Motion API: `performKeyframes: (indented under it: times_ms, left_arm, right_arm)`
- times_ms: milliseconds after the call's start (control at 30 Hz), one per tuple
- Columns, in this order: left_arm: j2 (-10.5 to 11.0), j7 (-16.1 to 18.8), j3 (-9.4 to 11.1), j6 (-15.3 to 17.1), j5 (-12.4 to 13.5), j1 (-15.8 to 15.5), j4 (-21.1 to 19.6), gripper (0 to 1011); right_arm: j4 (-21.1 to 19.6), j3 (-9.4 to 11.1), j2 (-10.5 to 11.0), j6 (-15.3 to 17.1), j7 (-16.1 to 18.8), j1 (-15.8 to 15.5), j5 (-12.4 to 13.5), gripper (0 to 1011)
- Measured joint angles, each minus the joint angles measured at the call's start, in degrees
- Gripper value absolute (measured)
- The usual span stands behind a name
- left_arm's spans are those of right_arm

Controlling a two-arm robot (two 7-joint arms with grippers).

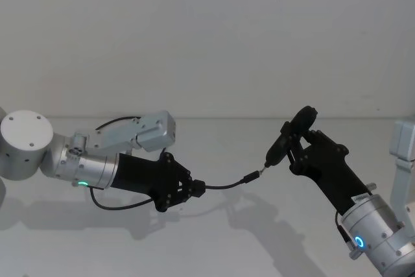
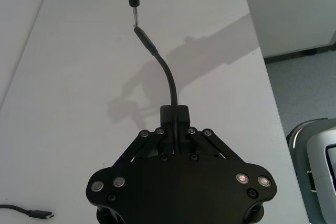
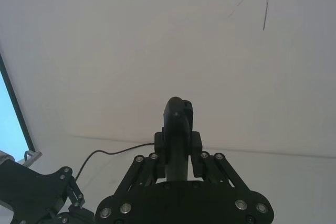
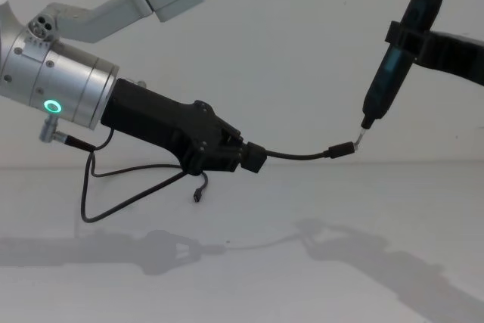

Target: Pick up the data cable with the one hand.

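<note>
Overhead, left gripper [image 4: 253, 158] clamps the data cable [image 4: 299, 156]; right gripper [image 4: 399, 35] clamps a black tool [image 4: 387, 73] touching its plug.

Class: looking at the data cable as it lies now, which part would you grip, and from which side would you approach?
Grip the data cable just behind its plug, as the left pincer does, fingers shut across the cord. Approach from the robot's left, along the cord: the short stiff free end then juts straight towards the tool in the right pincer.
</note>
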Motion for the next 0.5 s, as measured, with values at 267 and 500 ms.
performKeyframes:
  times_ms: [267,500]
  left_arm:
    - [0.0,0.0,0.0,0.0,0.0,0.0,0.0,65]
    - [0.0,0.0,0.0,0.0,0.0,0.0,0.0,65]
  right_arm:
    - [0.3,-0.2,0.0,-0.1,0.2,0.3,0.1,263]
    - [0.4,-0.3,0.0,-0.1,0.3,0.4,0.1,263]
